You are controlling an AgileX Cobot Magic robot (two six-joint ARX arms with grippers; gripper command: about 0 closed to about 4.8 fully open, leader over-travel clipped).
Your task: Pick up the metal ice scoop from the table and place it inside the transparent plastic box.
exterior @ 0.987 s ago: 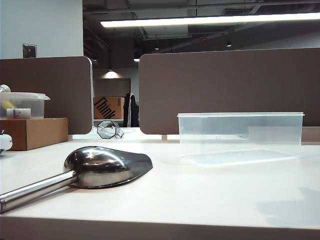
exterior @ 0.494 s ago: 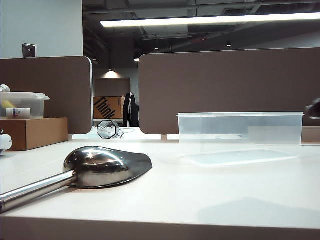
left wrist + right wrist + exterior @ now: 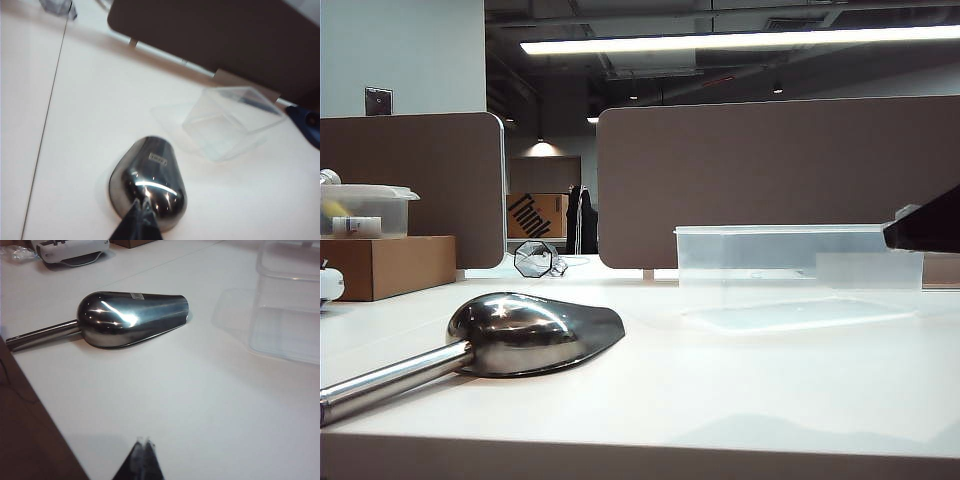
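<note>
Right arm [image 3: 928, 232] now enters by the transparent plastic box [image 3: 800, 262]; our left gripper [image 3: 141, 212] and right gripper [image 3: 145, 445] sit closed, empty; metal ice scoop [image 3: 510, 335] unmoved, untouched.

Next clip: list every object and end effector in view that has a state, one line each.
Scoop: on the table, bowl face down, not held.
Clear box: lidless, nothing in it, upright.
Lidded container: closed, items inside, on a cardboard box.
Left end effector: shut, holding nothing, off to the handle side of the scoop.
Right end effector: shut, holding nothing, over bare table.
</note>
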